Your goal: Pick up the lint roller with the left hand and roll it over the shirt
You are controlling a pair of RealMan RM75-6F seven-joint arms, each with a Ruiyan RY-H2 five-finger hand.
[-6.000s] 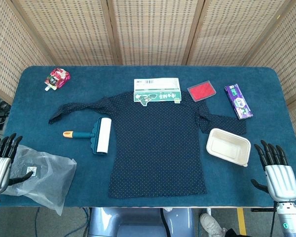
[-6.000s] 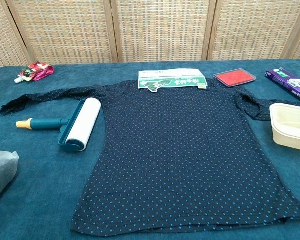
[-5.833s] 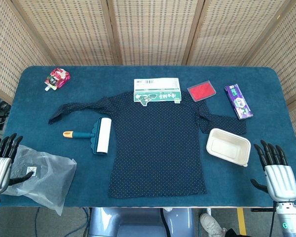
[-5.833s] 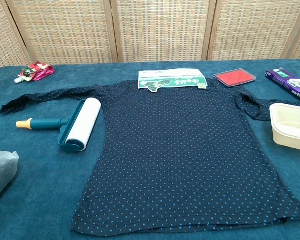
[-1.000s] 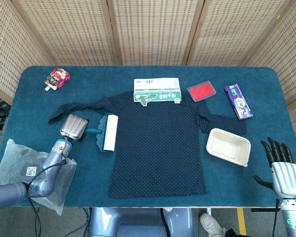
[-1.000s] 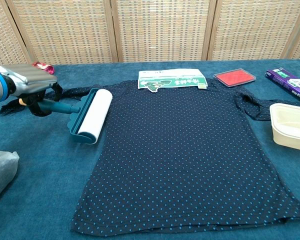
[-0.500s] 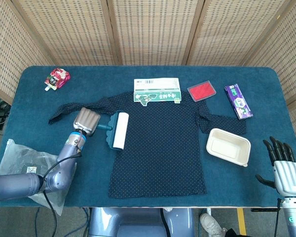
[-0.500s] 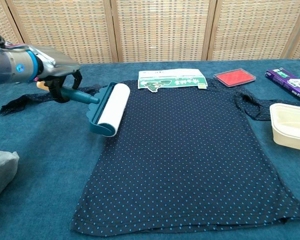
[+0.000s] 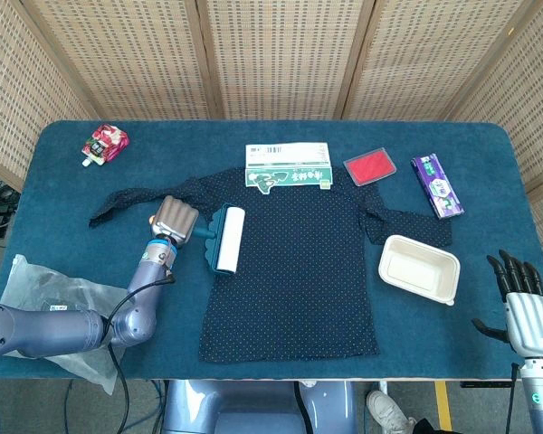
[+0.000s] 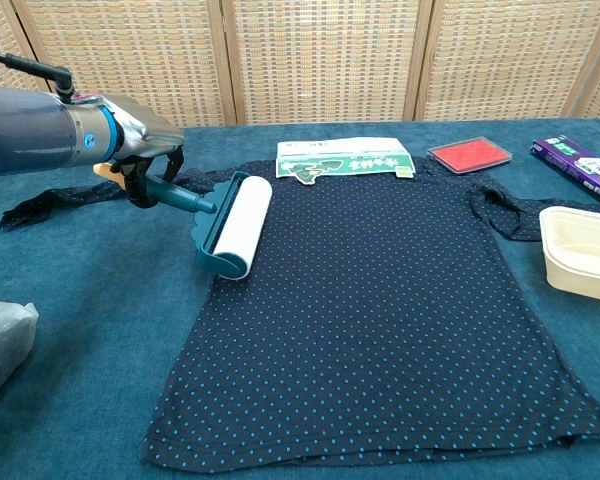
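Note:
A dark navy shirt with small blue dots lies flat in the middle of the blue table. The lint roller has a white roll in a teal frame with a teal handle and orange end. It lies over the shirt's left edge. My left hand grips the roller's handle, just left of the shirt. Over the table's front right corner, my right hand hangs with fingers spread and nothing in it; only the head view shows it.
A green-and-white packet lies at the shirt's collar. A red pad, a purple box and a cream tray are on the right. A red pouch is far left; a clear plastic bag is front left.
My left hand has taken the roller's handle and carried it rightward from the bare table onto the shirt's left edge. My right hand has sunk slightly lower.

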